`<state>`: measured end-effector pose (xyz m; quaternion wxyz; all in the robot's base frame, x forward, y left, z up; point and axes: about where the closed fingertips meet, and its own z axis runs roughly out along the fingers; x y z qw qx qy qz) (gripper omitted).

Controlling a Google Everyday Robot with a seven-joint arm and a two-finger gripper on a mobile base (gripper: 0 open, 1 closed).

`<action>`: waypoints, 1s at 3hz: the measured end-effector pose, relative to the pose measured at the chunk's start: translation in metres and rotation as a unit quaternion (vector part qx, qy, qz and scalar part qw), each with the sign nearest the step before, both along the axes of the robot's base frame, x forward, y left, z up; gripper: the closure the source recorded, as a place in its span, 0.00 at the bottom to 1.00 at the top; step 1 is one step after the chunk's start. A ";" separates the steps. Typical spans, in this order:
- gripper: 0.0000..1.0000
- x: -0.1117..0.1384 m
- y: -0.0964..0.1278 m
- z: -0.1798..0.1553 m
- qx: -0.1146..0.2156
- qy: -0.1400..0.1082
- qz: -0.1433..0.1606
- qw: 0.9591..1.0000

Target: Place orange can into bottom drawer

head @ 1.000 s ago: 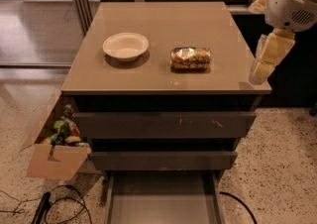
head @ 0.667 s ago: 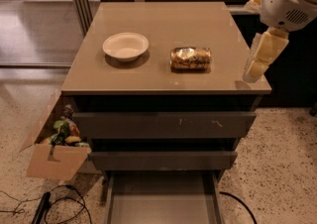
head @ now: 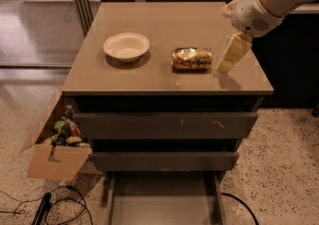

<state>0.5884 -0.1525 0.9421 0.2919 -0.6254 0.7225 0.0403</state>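
The orange can (head: 192, 58) lies on its side on top of the grey-brown cabinet (head: 169, 82), right of the middle. My gripper (head: 230, 55) hangs from the white arm at the upper right, just to the right of the can, a small gap from its right end and low over the cabinet top. The bottom drawer (head: 163, 200) stands pulled out at the foot of the cabinet, a shallow grey tray with nothing in it.
A white bowl (head: 126, 46) sits on the cabinet top left of the can. The two upper drawers (head: 164, 125) are pushed in. An open cardboard box (head: 56, 149) with items stands on the floor at the left, with black cables (head: 45, 206) below it.
My gripper has moved left and a little down, from beyond the cabinet's right edge to right beside the can. The can, bowl and drawers have not moved.
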 end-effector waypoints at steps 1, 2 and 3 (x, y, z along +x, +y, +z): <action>0.00 0.021 0.006 -0.018 0.055 0.002 -0.003 0.998; 0.00 0.039 0.013 -0.045 0.075 0.019 -0.005 0.997; 0.00 0.055 0.018 -0.060 0.077 0.026 -0.003 0.997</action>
